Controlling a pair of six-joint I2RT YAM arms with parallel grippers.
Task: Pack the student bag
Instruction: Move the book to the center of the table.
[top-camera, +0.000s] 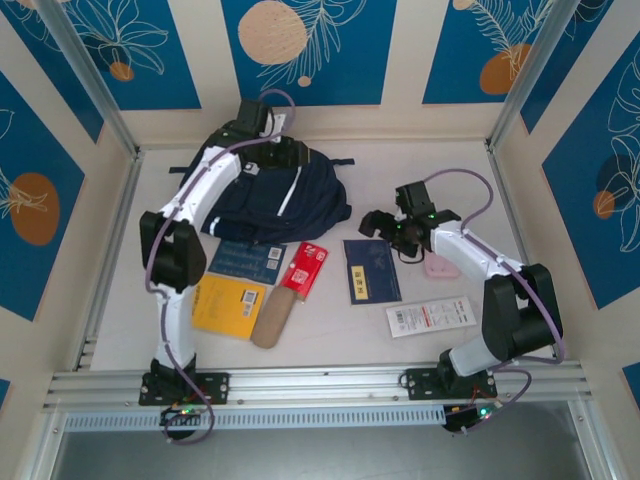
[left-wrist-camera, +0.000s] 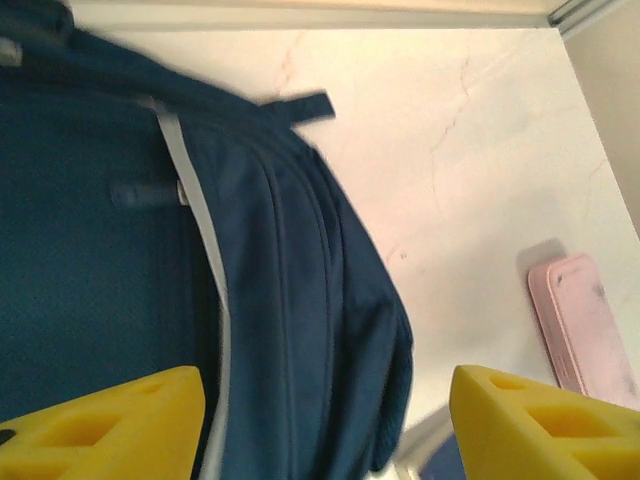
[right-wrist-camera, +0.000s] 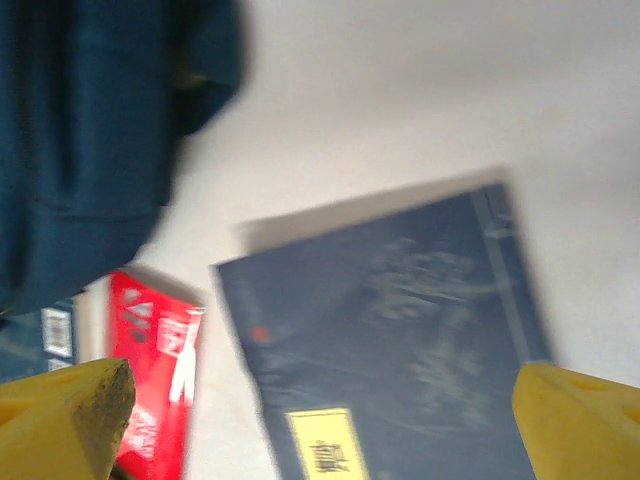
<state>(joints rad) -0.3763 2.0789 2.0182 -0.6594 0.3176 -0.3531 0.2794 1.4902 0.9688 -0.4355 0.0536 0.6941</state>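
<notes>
Bag (top-camera: 275, 195) lies flat on the far left of the table (top-camera: 340, 328). The left gripper (left-wrist-camera: 328, 425) hovers over the bag's right side, yellow fingers (left-wrist-camera: 110, 420) spread wide and holding nothing. The right gripper (right-wrist-camera: 320, 425) hangs above a navy book (right-wrist-camera: 390, 340) near the table's middle, its jaws also wide apart and empty. Just in front of the bag lie a blue booklet (top-camera: 246, 260), red packet (top-camera: 303, 268), yellow book (top-camera: 228, 305) and tan pouch (top-camera: 272, 318). A pink case (top-camera: 441, 266) and white packet (top-camera: 432, 316) sit to the right.
</notes>
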